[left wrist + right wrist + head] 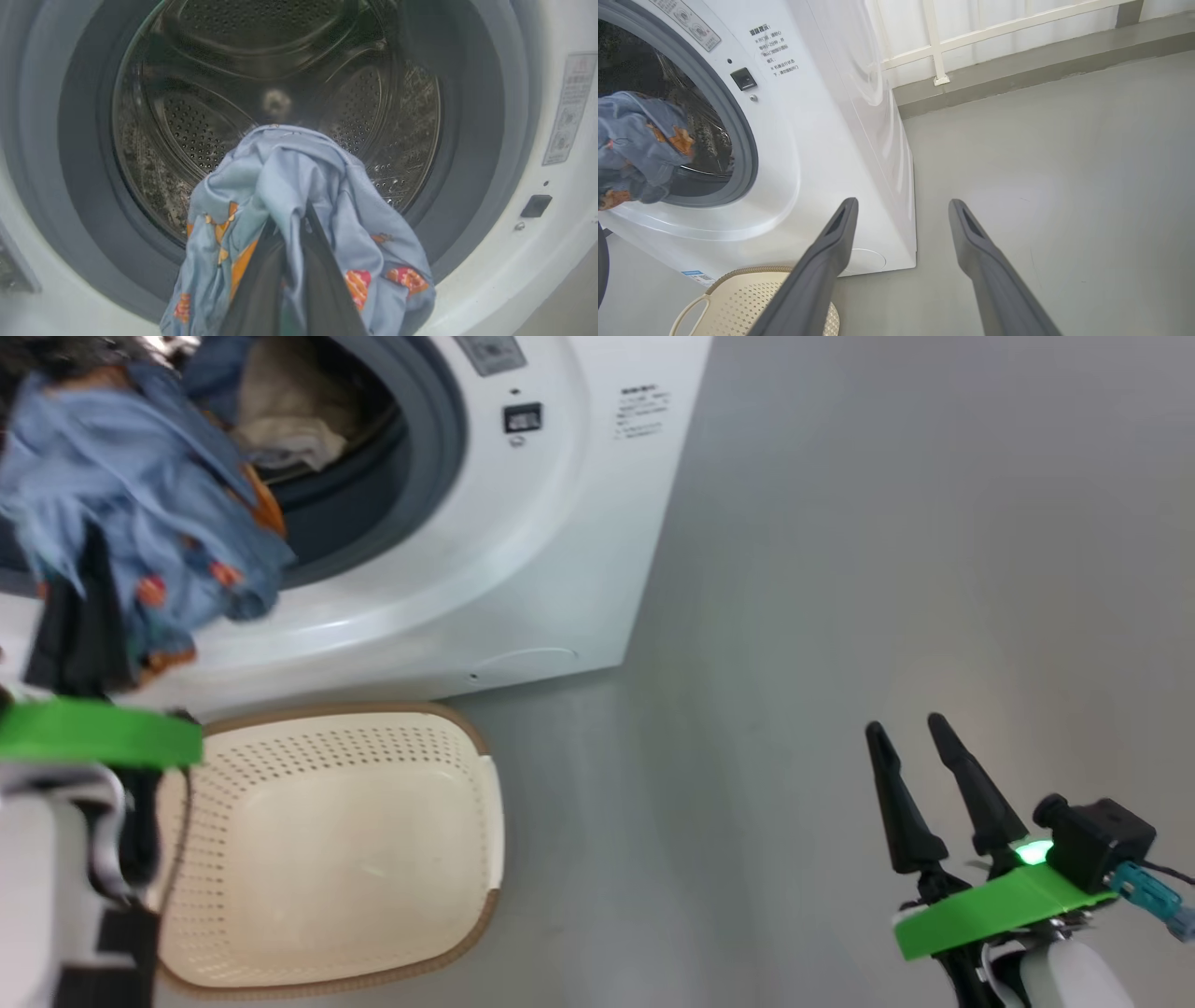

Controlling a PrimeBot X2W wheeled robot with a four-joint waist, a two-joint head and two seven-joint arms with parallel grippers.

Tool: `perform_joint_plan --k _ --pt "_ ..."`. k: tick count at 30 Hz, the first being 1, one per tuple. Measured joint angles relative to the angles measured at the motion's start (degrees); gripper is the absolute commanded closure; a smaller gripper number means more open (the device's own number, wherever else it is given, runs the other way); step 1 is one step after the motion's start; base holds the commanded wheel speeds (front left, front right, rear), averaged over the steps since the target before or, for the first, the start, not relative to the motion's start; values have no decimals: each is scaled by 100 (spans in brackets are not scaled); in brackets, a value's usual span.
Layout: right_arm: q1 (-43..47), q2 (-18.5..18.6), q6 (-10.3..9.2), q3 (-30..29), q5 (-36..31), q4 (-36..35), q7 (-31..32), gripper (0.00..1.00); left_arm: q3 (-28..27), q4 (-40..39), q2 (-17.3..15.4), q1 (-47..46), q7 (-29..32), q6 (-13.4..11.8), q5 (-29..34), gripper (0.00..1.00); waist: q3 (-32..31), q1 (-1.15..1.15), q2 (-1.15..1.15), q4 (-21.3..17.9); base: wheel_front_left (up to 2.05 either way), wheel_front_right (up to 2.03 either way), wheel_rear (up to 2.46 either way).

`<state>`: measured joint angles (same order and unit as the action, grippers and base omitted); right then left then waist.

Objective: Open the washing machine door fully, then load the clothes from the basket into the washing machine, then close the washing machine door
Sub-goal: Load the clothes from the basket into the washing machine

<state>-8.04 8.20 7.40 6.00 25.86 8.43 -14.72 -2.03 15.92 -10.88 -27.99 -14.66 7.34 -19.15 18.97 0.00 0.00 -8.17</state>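
Garment (pixel 289 168), blue with orange prints, pinched in left gripper (pixel 294 219) at drum (pixel 196 116) mouth, raised likely to clear rubber seal (pixel 84 186). Basket (pixel 327 751) on floor (pixel 840 569) near washing machine (pixel 523 541), nothing inside. Right gripper (pixel 905 723) spread wide, parked far right, clear of load.

My left gripper (pixel 79 616) grips the blue clothes (pixel 140 513) right at the washing machine (pixel 523 551) mouth, basket (pixel 490 821) just below, right gripper (pixel 906 728) fingers spread above the grey floor (pixel 840 569)
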Motion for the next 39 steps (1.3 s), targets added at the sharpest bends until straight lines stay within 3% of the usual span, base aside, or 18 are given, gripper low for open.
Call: perform_joint_plan --k 16,23,24,25,26,39 --pt "-416 -360 0 383 94 4 0 0 154 2947 -851 -2583 -2 0 -9 100 725 0 0 -920 0 0 0" --pt "-626 -453 0 528 198 -9 0 0 107 3296 -1239 -3602 -3 -1 160 100 1043 0 0 -1242 0 0 0" --pt "-644 -459 0 531 198 -18 -1 0 73 3281 -1258 -3703 -3 -1 191 77 1091 0 0 -1273 0 0 0" --pt "-648 -465 0 531 198 -24 -1 0 60 3287 -1268 -3758 -4 -1 235 21 1134 0 0 -1302 0 0 0" --pt "-648 -467 0 531 198 -25 0 0 66 3305 -1274 -3769 -4 -1 323 0 1172 0 0 -1327 0 0 0" --pt "-736 -443 0 443 193 -27 -1 0 -369 3137 -950 -3204 -4 -1 432 0 1175 0 0 -1131 0 0 0"
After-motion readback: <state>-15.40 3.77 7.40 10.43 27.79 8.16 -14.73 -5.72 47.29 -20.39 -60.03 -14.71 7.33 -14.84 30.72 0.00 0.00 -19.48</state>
